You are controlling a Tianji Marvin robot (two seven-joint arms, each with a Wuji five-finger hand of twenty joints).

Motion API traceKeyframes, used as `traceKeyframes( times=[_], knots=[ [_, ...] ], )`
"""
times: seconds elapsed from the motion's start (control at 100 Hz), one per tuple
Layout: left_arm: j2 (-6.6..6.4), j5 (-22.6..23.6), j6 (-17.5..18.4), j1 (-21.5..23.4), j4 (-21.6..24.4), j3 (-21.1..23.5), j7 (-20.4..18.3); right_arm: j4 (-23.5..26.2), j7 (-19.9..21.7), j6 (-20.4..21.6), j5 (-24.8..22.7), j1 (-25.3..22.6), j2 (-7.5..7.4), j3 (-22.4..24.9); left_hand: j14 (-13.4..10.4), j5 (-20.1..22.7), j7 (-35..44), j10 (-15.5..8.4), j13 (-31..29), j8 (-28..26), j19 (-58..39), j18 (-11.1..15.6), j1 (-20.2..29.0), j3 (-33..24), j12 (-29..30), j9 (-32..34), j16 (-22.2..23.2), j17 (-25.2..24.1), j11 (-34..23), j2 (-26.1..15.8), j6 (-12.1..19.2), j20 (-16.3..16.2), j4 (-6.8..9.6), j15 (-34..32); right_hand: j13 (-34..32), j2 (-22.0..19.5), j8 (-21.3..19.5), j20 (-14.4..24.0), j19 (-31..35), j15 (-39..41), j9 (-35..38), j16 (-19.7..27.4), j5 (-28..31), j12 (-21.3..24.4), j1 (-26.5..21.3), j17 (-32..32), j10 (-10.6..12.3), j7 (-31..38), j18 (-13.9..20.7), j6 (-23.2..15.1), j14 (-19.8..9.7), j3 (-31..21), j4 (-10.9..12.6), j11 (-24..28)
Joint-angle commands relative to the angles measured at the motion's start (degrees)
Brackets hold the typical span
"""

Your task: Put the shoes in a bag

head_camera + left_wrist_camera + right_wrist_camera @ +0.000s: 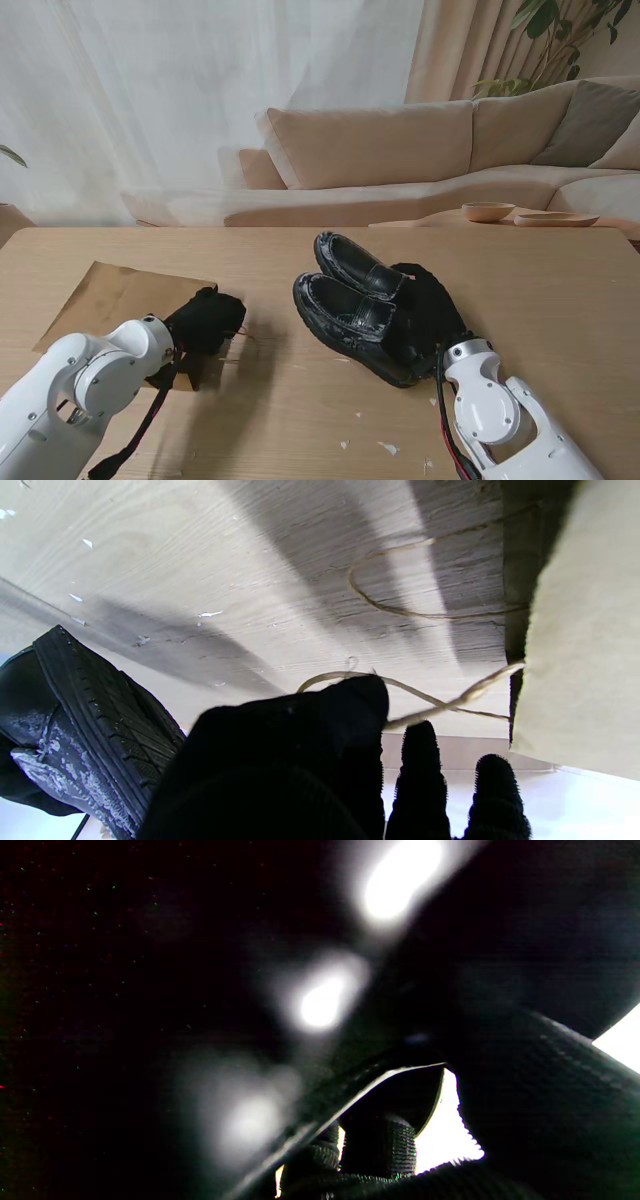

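Two black leather loafers [352,312] lie side by side at the table's middle, toes towards the left. My right hand [428,308], in a black glove, is part open at their heel ends. The right wrist view is filled by dark shiny leather [200,990]. A brown paper bag [115,295] lies flat on the left. My left hand [206,320] rests at its mouth, and the bag's twine handle [450,701] runs between thumb [357,700] and forefinger. The bag's mouth [515,590] gapes a little. The left wrist view also shows a treaded shoe sole [95,705], apparently raised off the table.
A second twine handle [380,595] lies looped on the wood by the bag. Small white flecks [388,448] dot the table near me. Beyond the far table edge stand a beige sofa [400,160] and a low table with wooden bowls [488,211].
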State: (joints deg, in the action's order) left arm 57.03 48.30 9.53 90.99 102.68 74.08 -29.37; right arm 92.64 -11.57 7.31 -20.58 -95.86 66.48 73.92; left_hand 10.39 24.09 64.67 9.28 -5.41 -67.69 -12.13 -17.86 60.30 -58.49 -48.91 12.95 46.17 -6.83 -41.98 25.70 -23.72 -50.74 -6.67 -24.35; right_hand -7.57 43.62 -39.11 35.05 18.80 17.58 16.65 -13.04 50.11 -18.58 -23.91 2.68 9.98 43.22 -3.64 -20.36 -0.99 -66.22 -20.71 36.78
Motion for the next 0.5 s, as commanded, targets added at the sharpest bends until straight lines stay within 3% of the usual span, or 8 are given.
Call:
traceKeyframes(
  times=[0.0,0.03,0.06,0.08,0.19,0.29,0.37,0.49],
  knots=[
    [-0.10,0.83,0.21,0.34,0.62,0.13,-1.14,1.78,-0.02,0.36,0.69,0.26,0.67,0.10,0.00,-2.04,6.10,-2.32,1.94,-3.55,-0.02,-0.51,2.58,-3.93,-1.22,1.88,1.52,-0.82,-1.51,2.63,0.90,0.15,0.78,-0.18,-0.31,-5.09,-4.43,0.45,0.78,1.04,2.33,-0.71,5.72,-1.42,-1.97,0.23,2.28,6.30,1.00,-10.49,-1.66,-6.52,1.37,3.15],
    [-0.06,1.07,0.01,0.44,0.67,0.13,-1.05,1.80,-0.06,0.27,0.82,0.29,0.70,0.09,0.51,-0.56,8.28,-1.70,1.72,-4.91,-0.19,-0.84,0.32,-2.22,-1.66,3.48,1.93,-0.61,-2.07,6.06,-0.44,-0.12,-1.86,-1.54,-0.29,-5.07,-4.48,0.44,0.77,1.08,2.35,-0.73,5.72,-1.41,-2.01,0.23,2.28,6.34,1.01,-10.43,-1.66,-6.53,1.37,3.13],
    [0.04,1.23,-0.20,0.53,0.60,0.07,-0.50,1.83,-0.08,0.19,0.90,0.33,0.72,0.09,1.34,2.28,10.27,-0.74,1.01,-5.11,-0.34,-1.53,-0.83,-1.73,-1.92,6.19,2.00,-0.27,-2.51,7.93,-1.55,-0.36,-2.84,-2.86,-0.28,-5.07,-4.52,0.43,0.77,1.11,2.37,-0.75,5.71,-1.41,-2.03,0.23,2.24,6.35,1.03,-10.42,-1.66,-6.53,1.36,3.12],
    [0.09,1.20,-0.36,0.53,0.55,0.01,-0.16,1.83,-0.10,0.14,0.92,0.36,0.73,0.08,1.80,4.65,12.00,-0.13,0.47,-4.50,-0.36,-1.79,-1.65,-0.40,-6.34,8.85,1.44,-0.02,-1.74,8.38,-2.05,-0.55,-3.38,-4.10,-0.29,-5.09,-4.53,0.43,0.77,1.13,2.42,-0.76,5.71,-1.42,-2.01,0.25,2.24,6.34,1.00,-10.42,-1.66,-6.52,1.35,3.13],
    [0.25,2.57,-0.44,0.57,0.39,-0.18,1.19,1.76,-0.27,0.06,1.04,0.53,0.79,0.02,4.04,14.85,14.68,1.58,-2.53,-6.47,-0.57,-3.75,-5.60,1.04,-13.51,19.61,0.54,1.47,1.16,10.23,-1.61,-1.03,-3.12,-8.20,-0.30,-5.10,-4.66,0.41,0.80,1.27,2.49,-0.83,5.70,-1.42,-2.09,0.34,2.23,6.38,1.04,-10.41,-1.72,-6.58,1.36,3.11],
    [0.22,5.05,0.91,0.48,0.29,-0.14,1.57,1.65,-0.09,0.08,0.99,0.64,0.73,-0.07,5.02,18.25,14.87,1.44,-4.08,-8.08,-0.44,-4.83,-6.78,2.47,-14.46,24.21,0.17,2.12,1.62,12.72,1.48,-0.79,-4.62,-9.45,-0.30,-5.15,-4.73,0.39,0.80,1.40,2.55,-0.89,5.67,-1.41,-2.15,0.36,2.13,6.34,1.02,-10.36,-1.73,-6.59,1.35,3.07],
    [0.43,5.57,1.27,0.75,0.19,-0.10,3.36,1.67,0.53,0.14,0.74,0.58,0.55,-0.12,6.28,27.07,16.55,2.11,-6.09,-10.00,-0.59,-5.55,-9.47,6.92,-15.36,29.03,0.34,2.88,1.02,10.85,1.80,-0.69,-5.03,-11.18,-0.22,-5.23,-4.84,0.38,0.80,1.41,2.50,-0.90,5.59,-1.40,-2.29,0.35,2.11,6.36,1.05,-10.18,-1.64,-6.49,1.35,2.99],
    [0.89,3.26,0.56,1.41,0.26,0.17,5.85,2.30,2.17,0.31,0.26,-0.03,0.10,0.04,8.60,34.07,15.91,5.28,-6.59,-11.96,-0.45,-5.64,-12.15,8.92,-15.43,32.13,0.68,2.02,-0.28,4.47,-0.74,-0.85,-6.28,-12.13,-0.28,-5.66,-4.99,0.37,0.82,1.55,2.48,-0.97,5.35,-1.39,-2.54,0.39,1.94,6.35,0.93,-9.85,-1.65,-6.14,1.36,2.94]
  ],
)
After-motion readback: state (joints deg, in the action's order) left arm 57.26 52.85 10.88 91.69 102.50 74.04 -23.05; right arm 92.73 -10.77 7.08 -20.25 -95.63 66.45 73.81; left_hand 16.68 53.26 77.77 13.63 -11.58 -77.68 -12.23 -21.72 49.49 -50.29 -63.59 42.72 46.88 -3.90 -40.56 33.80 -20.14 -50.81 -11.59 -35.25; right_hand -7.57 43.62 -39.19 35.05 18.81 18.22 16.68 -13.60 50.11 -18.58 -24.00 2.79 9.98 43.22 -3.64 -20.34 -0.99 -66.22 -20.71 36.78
